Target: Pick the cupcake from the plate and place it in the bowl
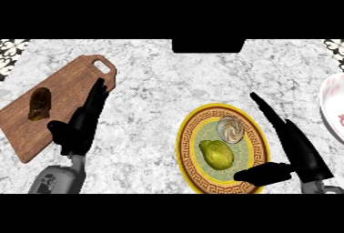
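A plate [190, 136] with a gold patterned rim lies on the counter at centre right. On it sit a cupcake [232, 129] with pale swirled frosting and, nearer me, a yellow-green pear [216, 154]. A white bowl [332, 107] with a red pattern shows at the right edge, partly cut off. My right hand [297, 154] stands open just right of the plate, fingers straight and pointing away, thumb reaching over the plate's near rim. My left hand [80, 125] is open at the left, fingers straight beside the cutting board.
A wooden cutting board [64, 95] lies tilted at the left with a dark brown food item [39, 104] on it. A black object [208, 45] sits at the counter's far edge. Grey marble counter [154, 95] spreads between board and plate.
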Available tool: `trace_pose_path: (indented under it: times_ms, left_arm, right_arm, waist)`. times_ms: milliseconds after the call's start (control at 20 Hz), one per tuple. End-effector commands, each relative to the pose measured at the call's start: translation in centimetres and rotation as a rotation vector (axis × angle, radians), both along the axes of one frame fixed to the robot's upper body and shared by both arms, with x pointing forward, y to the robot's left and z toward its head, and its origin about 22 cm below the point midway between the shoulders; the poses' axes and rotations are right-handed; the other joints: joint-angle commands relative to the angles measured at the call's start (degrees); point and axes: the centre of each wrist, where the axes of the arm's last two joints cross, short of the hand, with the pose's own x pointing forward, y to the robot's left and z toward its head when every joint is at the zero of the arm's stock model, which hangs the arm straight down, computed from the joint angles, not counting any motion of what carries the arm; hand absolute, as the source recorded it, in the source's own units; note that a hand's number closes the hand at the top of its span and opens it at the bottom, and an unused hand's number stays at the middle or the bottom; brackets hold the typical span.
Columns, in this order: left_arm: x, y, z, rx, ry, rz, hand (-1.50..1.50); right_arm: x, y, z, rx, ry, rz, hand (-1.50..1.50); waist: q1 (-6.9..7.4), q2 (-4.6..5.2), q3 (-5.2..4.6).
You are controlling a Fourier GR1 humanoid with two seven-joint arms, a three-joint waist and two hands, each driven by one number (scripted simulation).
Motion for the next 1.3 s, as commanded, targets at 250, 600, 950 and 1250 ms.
trace_pose_path:
  times_ms: [250,600,950,1250]
  left_arm:
    - [-0.3,1.5,-0.9,-0.001,-0.009,0.005,0.00]
    - [-0.8,-1.5,0.4,-0.003,0.008,0.001,0.00]
    - [-0.1,0.3,-0.1,0.004,0.011,-0.007,0.00]
    - [-0.4,-0.5,0.1,0.013,-0.002,-0.007,0.00]
  right_arm:
    - [0.4,-1.1,-2.0,0.136,-0.037,0.028,-1.50]
    - [-0.8,1.2,-2.6,0.194,0.007,0.038,-1.50]
    - [-1.3,1.2,-6.3,0.228,0.043,0.015,-1.50]
    - [0.7,1.1,-6.8,0.240,0.030,0.011,-1.50]
  waist:
    - [0.08,0.01,0.00]
    - [0.03,-0.02,0.00]
    - [0.01,-0.01,0.01]
    - [0.05,-0.02,0.00]
